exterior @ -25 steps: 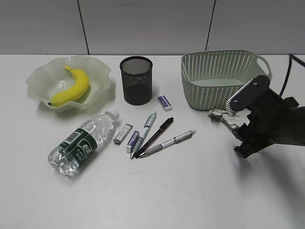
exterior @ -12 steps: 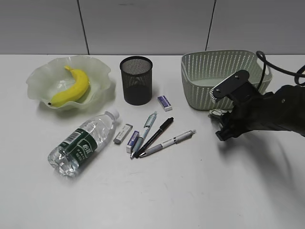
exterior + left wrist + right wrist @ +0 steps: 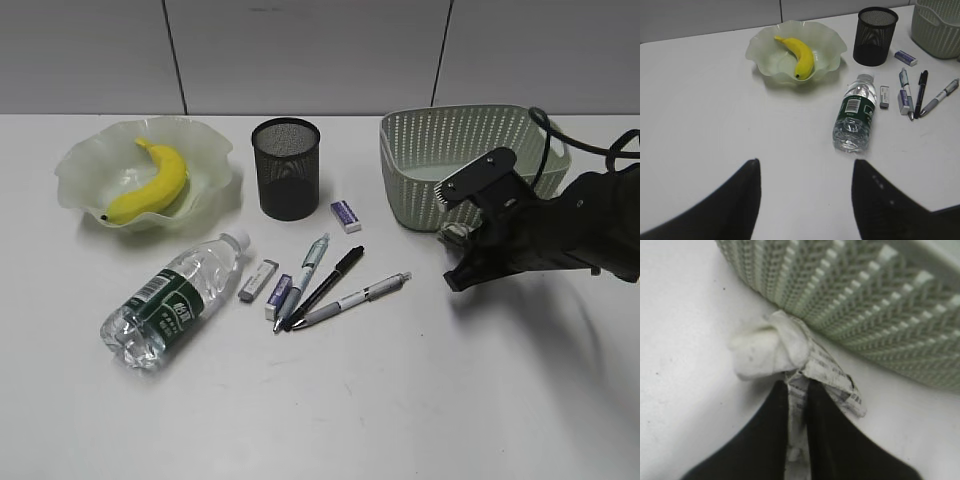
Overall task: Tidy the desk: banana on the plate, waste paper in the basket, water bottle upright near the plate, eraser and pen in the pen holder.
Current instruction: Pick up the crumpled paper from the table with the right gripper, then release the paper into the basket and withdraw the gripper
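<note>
Jaws pinched on waste paper (image 3: 790, 352), right arm low beside basket (image 3: 440, 160)

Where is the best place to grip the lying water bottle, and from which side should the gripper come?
Probably the labelled middle of the water bottle, coming from above with the jaws across its width. It lies on its side on the desk, cap toward the pen holder; the label band is straight and the space beside it looks free.
</note>
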{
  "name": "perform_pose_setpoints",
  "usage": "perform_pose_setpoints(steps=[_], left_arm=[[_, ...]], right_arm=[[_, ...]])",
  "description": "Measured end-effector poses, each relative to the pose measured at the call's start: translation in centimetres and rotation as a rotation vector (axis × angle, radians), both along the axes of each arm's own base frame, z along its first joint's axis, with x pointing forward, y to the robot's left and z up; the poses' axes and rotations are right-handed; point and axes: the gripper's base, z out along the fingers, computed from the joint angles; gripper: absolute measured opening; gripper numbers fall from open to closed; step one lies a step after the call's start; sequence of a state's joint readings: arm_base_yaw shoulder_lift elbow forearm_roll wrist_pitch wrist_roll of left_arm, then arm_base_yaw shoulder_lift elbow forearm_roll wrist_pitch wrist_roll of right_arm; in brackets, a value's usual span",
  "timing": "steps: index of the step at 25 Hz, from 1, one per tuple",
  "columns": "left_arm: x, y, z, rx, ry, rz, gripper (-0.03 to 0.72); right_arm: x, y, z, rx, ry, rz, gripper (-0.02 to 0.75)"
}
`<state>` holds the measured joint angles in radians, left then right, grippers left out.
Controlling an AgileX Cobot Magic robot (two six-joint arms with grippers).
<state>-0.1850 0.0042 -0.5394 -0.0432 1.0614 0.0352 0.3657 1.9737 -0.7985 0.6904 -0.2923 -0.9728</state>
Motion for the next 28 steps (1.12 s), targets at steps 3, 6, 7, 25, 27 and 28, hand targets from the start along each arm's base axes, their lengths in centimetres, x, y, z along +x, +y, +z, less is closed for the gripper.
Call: perform_pose_setpoints(steps=[3,6,7,25,27,28], left_arm=[[0.0,0.0,0.0,0.0,0.0,0.0,0.433],[0.0,0.0,0.0,0.0,0.0,0.0,0.433],[0.0,0.0,0.0,0.0,0.0,0.0,0.433],[0.0,0.0,0.0,0.0,0.0,0.0,0.433],[0.0,0.0,0.0,0.0,0.0,0.0,0.433],[0.0,0.0,0.0,0.0,0.0,0.0,0.433]], right_arm=[[-0.1,0.1,0.7,0.013,-0.005,0.006,0.013],[-0.9,0.0,2.2,0.039,0.001,0.02,0.013],[-1.3,0.1,2.8,0.054,0.008,0.028,0.013],[1.7,0.3,10.7,0.081,-0.34,0.023,0.04],[3.0,0.7,9.7,0.101,-0.316,-0.013,0.157],[3.4,0.9,9.5,0.111,-0.311,-0.026,0.227]])
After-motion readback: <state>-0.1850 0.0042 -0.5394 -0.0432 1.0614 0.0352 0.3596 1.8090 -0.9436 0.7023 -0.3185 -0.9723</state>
